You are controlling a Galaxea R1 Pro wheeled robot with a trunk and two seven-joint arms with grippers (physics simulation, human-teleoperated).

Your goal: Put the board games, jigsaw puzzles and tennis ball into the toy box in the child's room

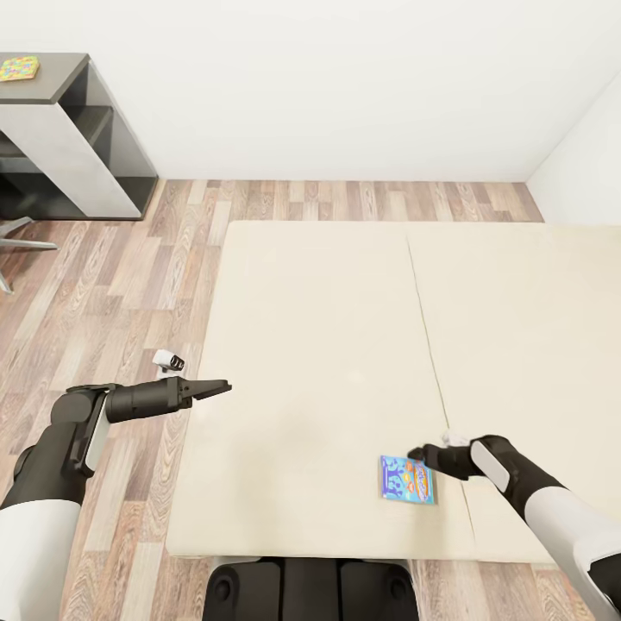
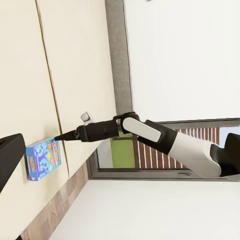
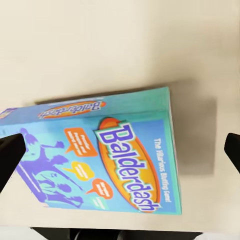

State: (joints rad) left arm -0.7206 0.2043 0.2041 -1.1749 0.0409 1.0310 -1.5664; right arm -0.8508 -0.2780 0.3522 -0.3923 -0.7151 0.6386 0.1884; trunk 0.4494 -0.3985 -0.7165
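Bed [image 1: 328,345]: a cream mattress with a seam running down it is taking up most of the head view and serving as the landmark here
Board game [image 1: 407,479]: a blue Balderdash box is lying flat on the bed, close to the bed's near edge and just beside the seam
Right tool [image 1: 417,454]: it is hovering over the far corner of the board game; in the right wrist view its dark fingers [image 3: 11,155] are sitting wide apart on either side of the box [image 3: 100,155], gripping nothing
Left tool [image 1: 220,386]: it is hanging above the bed's left edge, well apart from the board game; its jaws are wide open with nothing between them
Surface [image 1: 43,82]: a grey desk is standing beyond the bed's far left corner, against the wall
Colourful item [image 1: 19,67]: a small flat piece is lying on the surface, too small to identify
Floor [image 1: 129,276]: wood planks are showing to the left of the bed
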